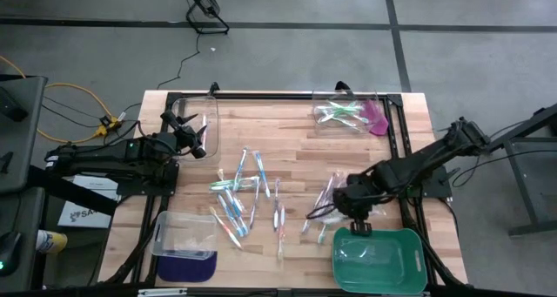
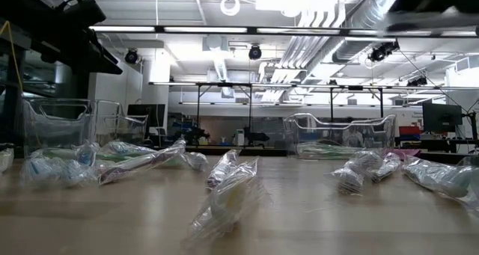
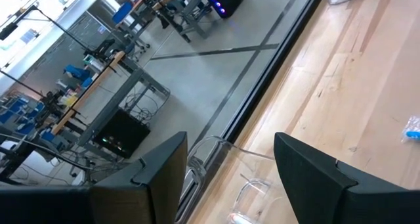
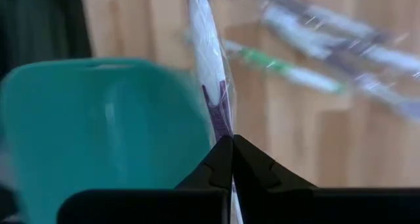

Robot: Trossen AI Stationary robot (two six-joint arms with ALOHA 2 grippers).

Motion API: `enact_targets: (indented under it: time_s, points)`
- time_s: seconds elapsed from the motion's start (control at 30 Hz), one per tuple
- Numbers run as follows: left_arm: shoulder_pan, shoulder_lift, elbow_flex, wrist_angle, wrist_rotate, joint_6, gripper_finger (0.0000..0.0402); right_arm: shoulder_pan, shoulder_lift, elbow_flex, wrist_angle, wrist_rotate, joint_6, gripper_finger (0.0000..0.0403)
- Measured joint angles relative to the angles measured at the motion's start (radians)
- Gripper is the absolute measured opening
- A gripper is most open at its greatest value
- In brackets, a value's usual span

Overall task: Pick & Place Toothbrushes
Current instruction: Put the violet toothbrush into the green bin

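Teal plastic, the tray [image 1: 409, 245] sits at the near right corner of the pale wooden table [image 1: 296, 131]; a clear lid or wrapper seems to lie in it, but whether any brush is inside I cannot tell. Just over its far rim hangs the right gripper [image 1: 359, 227], its jaws pressed together on a wrapped toothbrush with a white and purple handle [image 4: 211, 73], which stands up from the fingertips with the tray right beside it. My reading is that this brush is on its way into the tray and has yet to be let go.

At the near left corner a clear plastic bin [image 1: 184, 234] rests on a dark blue lid [image 1: 186, 268]. Farther in, the scattered toothbrushes in clear wrappers [image 1: 239, 197], green, blue and pinkish, lie across the middle of the table, with a smaller cluster [image 1: 320, 205] just left of the right gripper. Most of the sorting looks undone.

Toward the far left, the left gripper [image 1: 197, 138] waits with jaws spread wide and nothing between them, beside a clear bin with a toothbrush in it. At the far right, another clear bin [image 1: 346, 114] holds a few green brushes, so a small share seems placed already
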Motion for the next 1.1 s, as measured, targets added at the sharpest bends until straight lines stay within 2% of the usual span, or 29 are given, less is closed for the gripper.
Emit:
enact_targets:
  time_s: [0.2, 0.5, 0.63, 0.87, 0.97, 1.1]
  points:
    - [0.000, 0.000, 0.000, 0.000, 0.002, 0.000, 0.0221, 0.071, 0.001, 0.000, -0.026, -0.084, 0.195, 0.0002]
    - [0.000, 0.000, 0.000, 0.000, 0.006, 0.000, 0.0221, 0.246, 0.001, -0.001, -0.027, -0.093, 0.455, 0.0002]
    - [0.000, 0.000, 0.000, 0.000, 0.005, 0.000, 0.0221, 0.332, 0.001, -0.002, -0.025, -0.082, 0.521, 0.0002]
    - [0.000, 0.000, 0.000, 0.019, 0.005, 0.016, 0.0221, 0.438, 0.001, -0.002, 0.034, 0.069, 0.487, 0.0002]
    - [0.000, 0.000, 0.000, 0.023, 0.002, 0.031, 0.0221, 0.456, 0.004, -0.002, 0.061, 0.143, 0.523, 0.0002]
    - [0.000, 0.000, 0.000, 0.023, 0.002, 0.034, 0.0221, 0.466, 0.026, -0.002, 0.087, 0.162, 0.547, 0.0002]
